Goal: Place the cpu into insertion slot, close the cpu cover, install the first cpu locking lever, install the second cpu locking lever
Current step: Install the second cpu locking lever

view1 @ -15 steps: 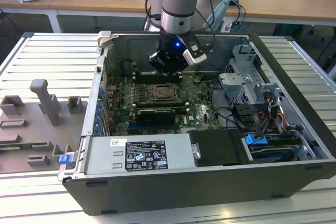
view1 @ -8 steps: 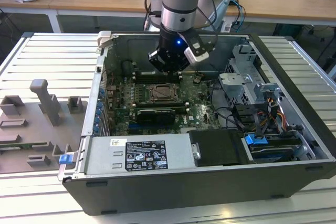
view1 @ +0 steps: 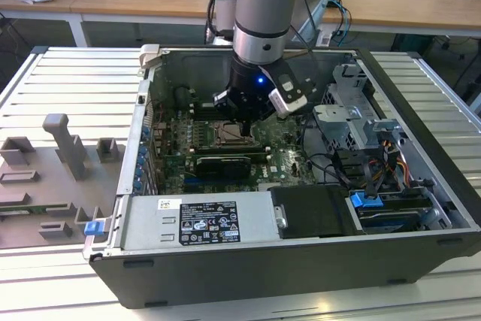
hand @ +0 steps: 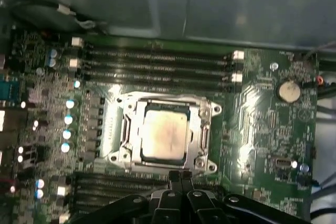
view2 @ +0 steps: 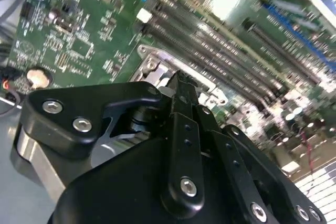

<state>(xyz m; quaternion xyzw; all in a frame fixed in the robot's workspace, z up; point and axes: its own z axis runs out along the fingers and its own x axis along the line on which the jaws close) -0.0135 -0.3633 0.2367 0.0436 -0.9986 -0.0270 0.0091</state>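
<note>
The gripper (hand: 181,178) is hanging over the open computer case (view1: 421,257), jaws pressed together and holding nothing. Just beyond the fingertips, in the first wrist view, the cpu (hand: 164,134) is sitting in the insertion slot (hand: 118,153) with the cpu cover (hand: 198,141) lying down around it. The exterior view is showing the memory slots (hand: 157,66) farther off.

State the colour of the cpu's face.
Pale silvery-beige, seen best in the first wrist view, where the cpu sits in the insertion slot.
</note>
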